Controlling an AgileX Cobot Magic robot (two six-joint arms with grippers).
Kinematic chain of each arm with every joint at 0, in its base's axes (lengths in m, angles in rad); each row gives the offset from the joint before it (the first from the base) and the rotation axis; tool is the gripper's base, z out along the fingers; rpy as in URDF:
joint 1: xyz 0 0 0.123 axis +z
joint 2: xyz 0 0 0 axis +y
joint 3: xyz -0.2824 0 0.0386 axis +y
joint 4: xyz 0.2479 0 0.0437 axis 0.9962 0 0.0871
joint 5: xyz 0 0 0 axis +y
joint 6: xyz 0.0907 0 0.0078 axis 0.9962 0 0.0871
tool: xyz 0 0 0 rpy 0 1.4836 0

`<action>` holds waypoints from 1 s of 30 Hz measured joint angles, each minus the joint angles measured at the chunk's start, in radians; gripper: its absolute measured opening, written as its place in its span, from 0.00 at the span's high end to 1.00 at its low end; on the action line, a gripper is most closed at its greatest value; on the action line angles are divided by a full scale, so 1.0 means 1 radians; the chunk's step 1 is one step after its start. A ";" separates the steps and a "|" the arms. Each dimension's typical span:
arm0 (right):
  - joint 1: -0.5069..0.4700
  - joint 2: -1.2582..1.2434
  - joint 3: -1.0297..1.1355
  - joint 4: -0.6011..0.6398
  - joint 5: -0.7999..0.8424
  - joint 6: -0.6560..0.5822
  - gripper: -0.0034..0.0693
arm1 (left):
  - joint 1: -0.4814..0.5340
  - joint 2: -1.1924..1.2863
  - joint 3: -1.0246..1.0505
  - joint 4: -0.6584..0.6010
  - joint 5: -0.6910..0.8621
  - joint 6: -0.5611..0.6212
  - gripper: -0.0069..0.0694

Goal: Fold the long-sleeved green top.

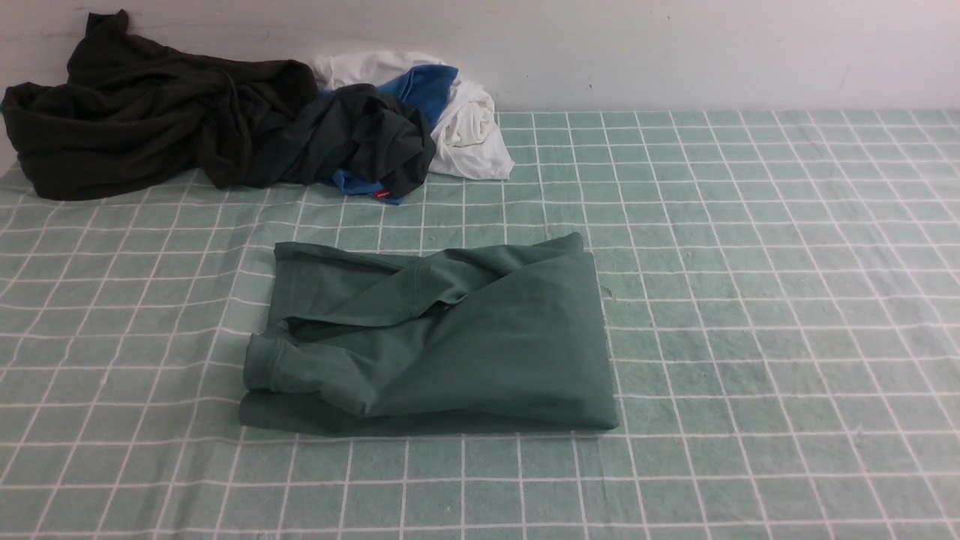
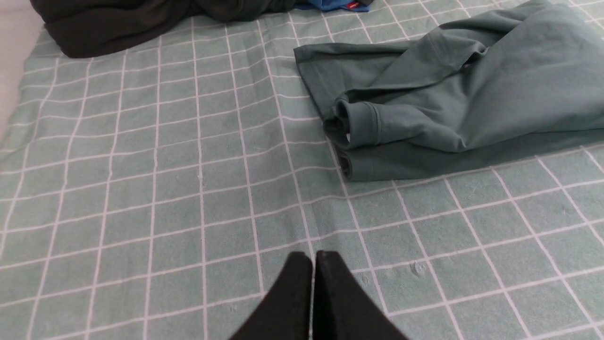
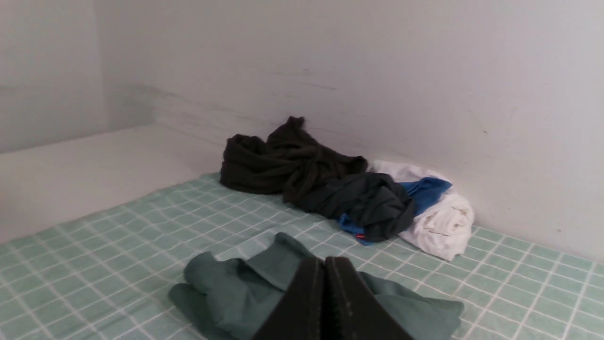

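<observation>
The green long-sleeved top [image 1: 450,337] lies folded mid-bench on the checked cloth [image 1: 750,300]. Soft, limp cotton — pinch a hem or cuff [image 2: 361,123], I'd judge. Left end effector [image 2: 314,264] and right end effector [image 3: 324,269] both closed, empty.

We see a flat surface covered by a pale green cloth checked with white lines [image 1: 750,300]. Near its middle lies the folded sage-green cotton long-sleeved top [image 1: 450,345], a cuffed sleeve laid across it. Along the far edge, toward the far left corner, a crumpled blackish dark-olive garment [image 1: 135,112] rests against the wall. Touching it on the right lies a dark grey-green garment [image 1: 360,135] bundled with blue and white cloth [image 1: 469,127].
</observation>
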 joint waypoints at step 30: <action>-0.709 -0.226 0.403 -0.102 0.063 0.198 0.97 | 0.000 -0.001 0.000 0.000 -0.001 0.000 0.91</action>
